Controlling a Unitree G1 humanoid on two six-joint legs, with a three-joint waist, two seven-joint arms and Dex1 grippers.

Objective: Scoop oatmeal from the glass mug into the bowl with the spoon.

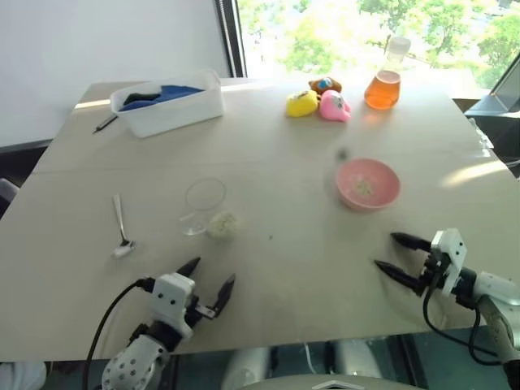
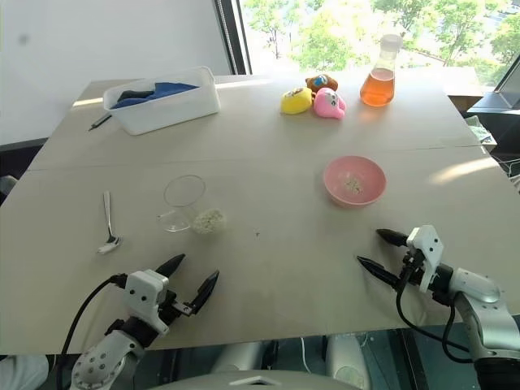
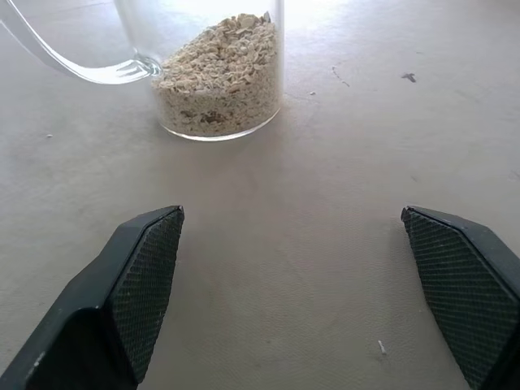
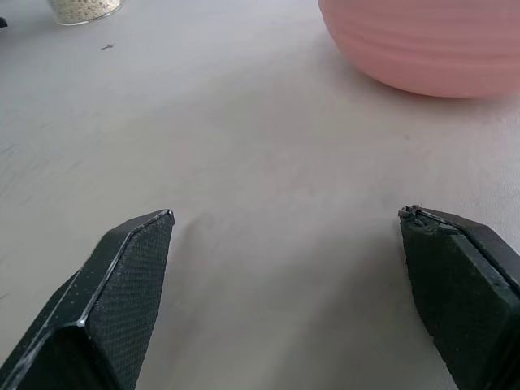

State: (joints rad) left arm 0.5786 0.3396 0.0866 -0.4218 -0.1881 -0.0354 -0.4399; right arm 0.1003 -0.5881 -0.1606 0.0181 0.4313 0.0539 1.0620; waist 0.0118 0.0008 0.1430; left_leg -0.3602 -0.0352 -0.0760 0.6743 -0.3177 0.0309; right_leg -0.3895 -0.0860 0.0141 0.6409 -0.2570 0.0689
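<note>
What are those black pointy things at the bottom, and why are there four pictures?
They belong to a robot with two arms. Each arm ends in a grabbing tool with two black fingers: the left tool and the right tool. Both are open and hold nothing.

Two pictures come from cameras on the robot's head, looking down at the table. The other two come from cameras on its wrists, looking out between the fingers.

On the table lie a spoon, a glass mug with oatmeal in it, and a pink bowl with a little oatmeal inside. Farther back are a white tub, toy ducks and a flask of orange liquid.
</note>
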